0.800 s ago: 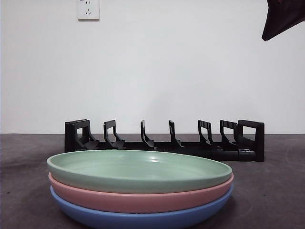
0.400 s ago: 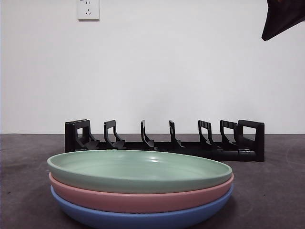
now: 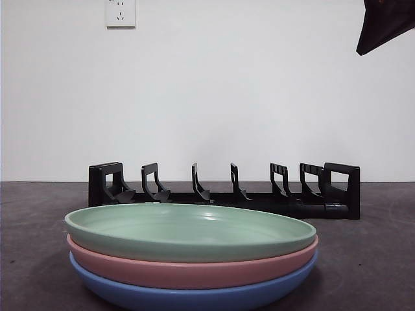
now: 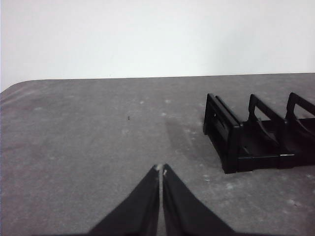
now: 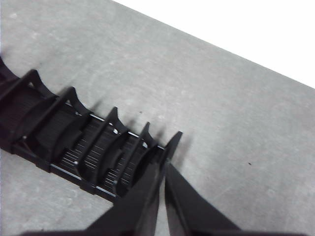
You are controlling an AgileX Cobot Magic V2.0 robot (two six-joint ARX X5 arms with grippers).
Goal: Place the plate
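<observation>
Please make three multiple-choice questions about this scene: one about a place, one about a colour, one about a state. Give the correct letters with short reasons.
1. Where is the black plate rack?
A. Behind the plate stack
B. On top of the stack
C. Under the stack

2. Which colour is the top plate?
A. Blue
B. Green
C. Pink

3. How is the left gripper?
A. Holding a plate
B. Wide open
C. Shut, holding nothing

Answers:
1 A, the rack stands farther back on the table.
2 B, the green plate lies over the pink plate and the blue plate.
3 C, its jaws meet over bare table.
</observation>
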